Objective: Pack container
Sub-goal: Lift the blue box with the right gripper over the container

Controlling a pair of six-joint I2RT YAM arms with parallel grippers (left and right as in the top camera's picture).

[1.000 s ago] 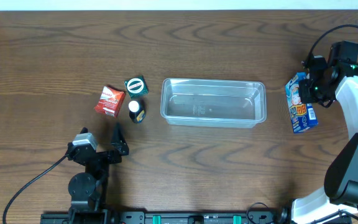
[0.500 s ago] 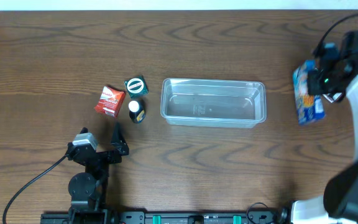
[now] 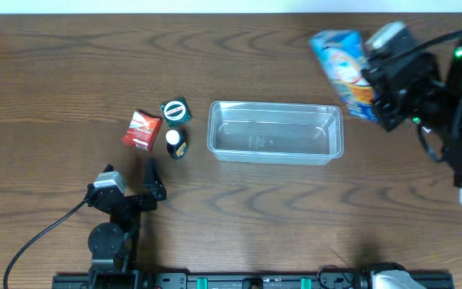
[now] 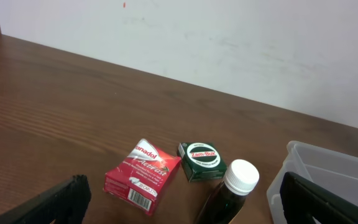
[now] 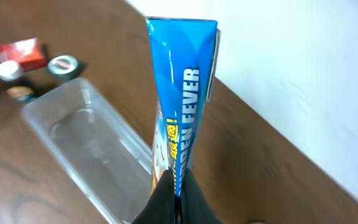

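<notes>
Gripping a blue packet (image 3: 342, 66) by one edge, the right pincer (image 3: 373, 83) is clamped shut on it and raised above the worktop (image 3: 54, 64) (the word FEVER can be read along the packet in the wrist view). The container (image 3: 275, 106) is seen standing on the worktop below and beside that pincer; one corner is possibly under the packet, though height cannot be judged. The left pincer (image 3: 131, 178) is low, with its fingers spread wide. Ahead of it a red box (image 3: 141, 130), a green tin (image 3: 176, 111) and a white-capped bottle (image 3: 176, 143) are clustered, with the container just beyond them to one side.
</notes>
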